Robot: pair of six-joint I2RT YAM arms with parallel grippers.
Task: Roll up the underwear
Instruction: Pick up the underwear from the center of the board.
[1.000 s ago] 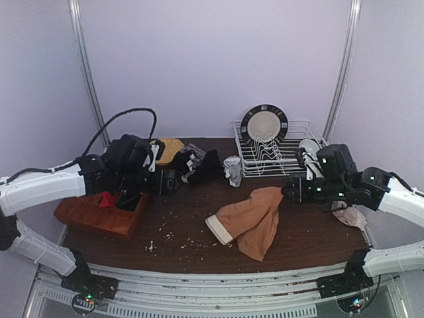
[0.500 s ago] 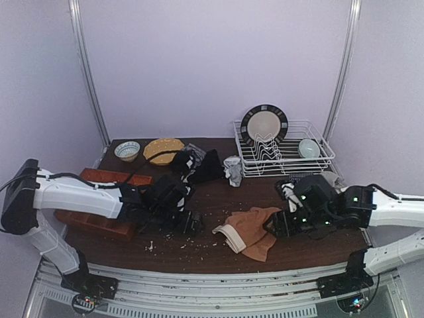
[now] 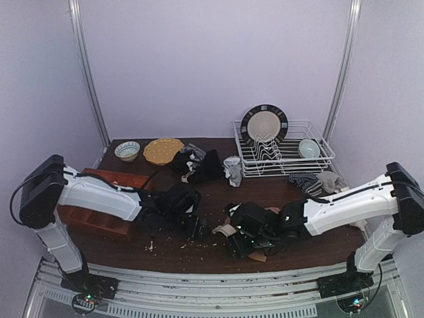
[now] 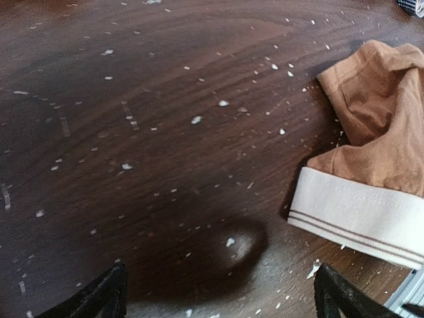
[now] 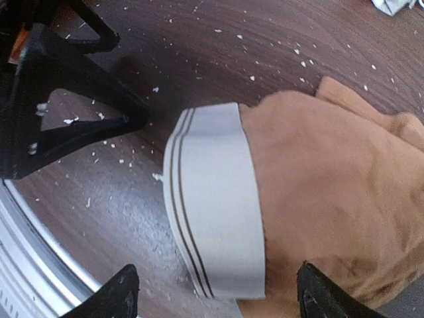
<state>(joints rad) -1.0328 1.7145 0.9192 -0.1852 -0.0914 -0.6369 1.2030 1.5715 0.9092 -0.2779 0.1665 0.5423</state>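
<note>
Right wrist: one tan underwear [image 5: 324, 192]; one waistband [image 5: 212, 225].

Tan underwear [image 3: 226, 230] largely beneath right hand [image 3: 238, 244]

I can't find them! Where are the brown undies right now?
Seen from above, the brown undies lie front-middle on the table, under the right claw, the left claw beside their white waistband.

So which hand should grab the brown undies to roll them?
Probably the right hand. Its open fingers sit over the white waistband of the brown underwear. The left hand is open too, but over bare table, with the underwear beside it.
</note>
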